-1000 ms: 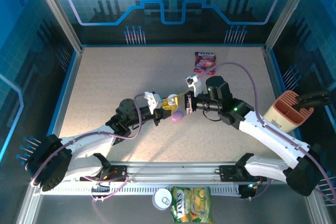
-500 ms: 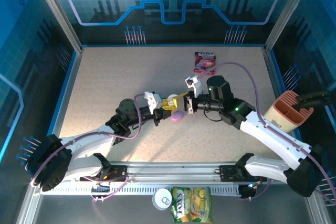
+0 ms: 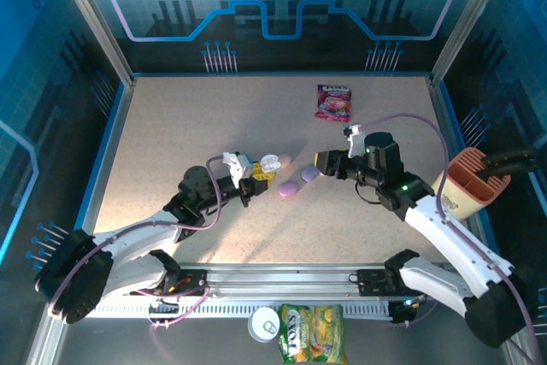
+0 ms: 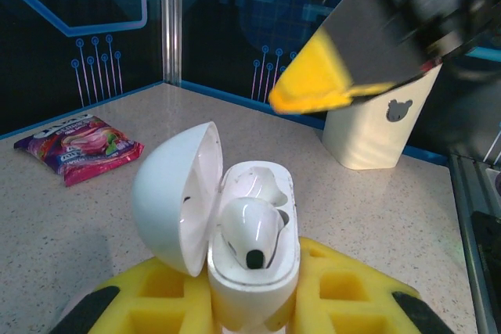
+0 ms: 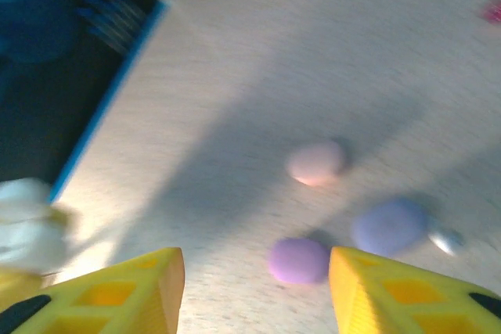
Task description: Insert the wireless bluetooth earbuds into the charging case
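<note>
One white earbud (image 4: pixel 249 234) sits nose-down in the near well of the white charging case (image 4: pixel 254 260), whose lid (image 4: pixel 174 197) is swung open to the left. The left gripper (image 4: pixel 250 307) is closed on the lower body of the case, with a yellow finger pressed against each side, and holds it upright above the table (image 3: pixel 188 117). From above, the left gripper (image 3: pixel 256 179) and its case (image 3: pixel 270 162) lie near the table's middle.

The right gripper (image 3: pixel 323 163) hangs just to the right of them, apart from the case. Its own blurred camera shows the right gripper (image 5: pixel 254 271) with yellow fingers (image 5: pixel 117 295) spread wide and nothing between them. Beneath it three closed pebble cases lie on the table: a pink case (image 5: pixel 315 163), a purple case (image 5: pixel 300 260) and a lavender case (image 5: pixel 389 226). A small pale glossy thing (image 5: pixel 446 240) lies just beside the lavender case, too blurred to identify. A candy packet (image 3: pixel 333 102) lies near the far edge.
</note>
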Available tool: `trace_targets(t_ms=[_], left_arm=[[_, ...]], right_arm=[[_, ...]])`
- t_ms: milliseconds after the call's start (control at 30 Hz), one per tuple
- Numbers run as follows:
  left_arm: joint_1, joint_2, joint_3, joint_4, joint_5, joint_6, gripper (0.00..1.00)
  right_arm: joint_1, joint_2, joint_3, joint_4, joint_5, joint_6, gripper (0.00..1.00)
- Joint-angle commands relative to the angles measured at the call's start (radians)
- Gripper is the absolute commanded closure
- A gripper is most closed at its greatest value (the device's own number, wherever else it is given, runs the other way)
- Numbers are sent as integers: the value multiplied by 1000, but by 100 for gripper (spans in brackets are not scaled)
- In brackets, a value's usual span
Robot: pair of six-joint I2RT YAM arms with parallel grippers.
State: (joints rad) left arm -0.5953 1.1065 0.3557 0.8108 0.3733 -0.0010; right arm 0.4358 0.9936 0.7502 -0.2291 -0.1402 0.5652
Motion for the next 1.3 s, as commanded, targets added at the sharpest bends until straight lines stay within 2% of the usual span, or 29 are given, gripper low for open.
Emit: trace_targets(t_ms=[0,267,567,667,900,1267], left_arm=[[7,-26,-14,-1,2,-8,83],[6,-24,-9,-20,2,-24,82],[8,-43,-14,-51,-4,-15,82],[7,-50,-13,-60,-10,-8,82],[7,-41,-7,-61,-8,-6,82],[6,-49,-4,-66,6,-22,82]], right_arm=[[-25,85,-15,-93,127,18,48],[-52,382,63,-84,172,-76,59],[-56,665,258,-114,240,-176,65],[-55,717,303,-142,274,-213,64],[-31,796,356,-160,224,-307,49],[-16,845,378,-169,179,-336,44]])
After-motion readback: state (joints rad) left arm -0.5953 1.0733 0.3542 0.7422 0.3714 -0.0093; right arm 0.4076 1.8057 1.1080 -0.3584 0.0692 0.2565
